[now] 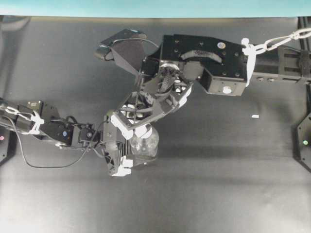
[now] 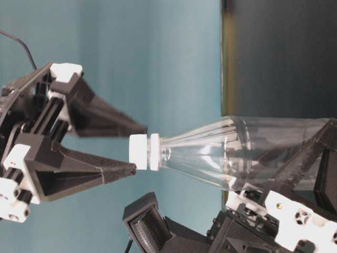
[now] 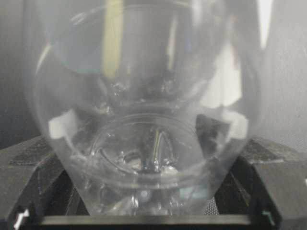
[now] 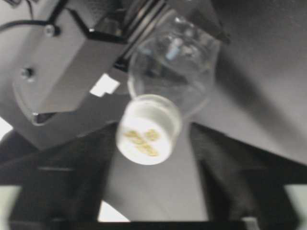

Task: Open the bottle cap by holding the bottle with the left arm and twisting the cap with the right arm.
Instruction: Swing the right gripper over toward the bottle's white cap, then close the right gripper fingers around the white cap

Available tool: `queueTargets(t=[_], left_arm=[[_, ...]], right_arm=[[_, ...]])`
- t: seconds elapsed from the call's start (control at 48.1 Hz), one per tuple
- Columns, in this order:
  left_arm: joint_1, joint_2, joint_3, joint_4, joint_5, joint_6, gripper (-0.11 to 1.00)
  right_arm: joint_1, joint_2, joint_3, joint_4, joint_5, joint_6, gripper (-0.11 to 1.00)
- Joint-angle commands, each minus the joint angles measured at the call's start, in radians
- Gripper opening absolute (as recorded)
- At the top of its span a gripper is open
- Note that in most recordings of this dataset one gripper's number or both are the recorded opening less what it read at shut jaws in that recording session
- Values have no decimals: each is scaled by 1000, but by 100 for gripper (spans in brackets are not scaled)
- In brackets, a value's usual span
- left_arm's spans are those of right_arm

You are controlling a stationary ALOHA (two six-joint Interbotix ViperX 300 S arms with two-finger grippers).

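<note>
Dark matting is spreading beneath both arms overhead, where the left gripper [image 1: 127,151] is clamping the bottle [image 1: 145,143]. At table level the right gripper [image 2: 140,149] is standing spread, fingertips flanking the bottle cap [image 2: 139,151] without pinching it; from its wrist camera the cap is sitting off-centre, so centring before closing and twisting seems wise

i can't read any text anywhere; the gold marks on the bottle cap [image 4: 145,136] before my right camera are too blurred.
</note>
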Motion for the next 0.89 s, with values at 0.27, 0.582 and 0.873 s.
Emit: queueTargets(t=[0.27, 0.582, 0.873], left_arm=[[-2, -3, -8, 3, 0, 2, 82], [0, -3, -6, 2, 2, 3, 82], [-2, -3, -6, 3, 2, 2, 82]], right_arm=[[15, 15, -29, 0, 14, -123, 36], [37, 54, -112, 2, 87, -535, 36], [44, 66, -133, 0, 135, -907, 36]])
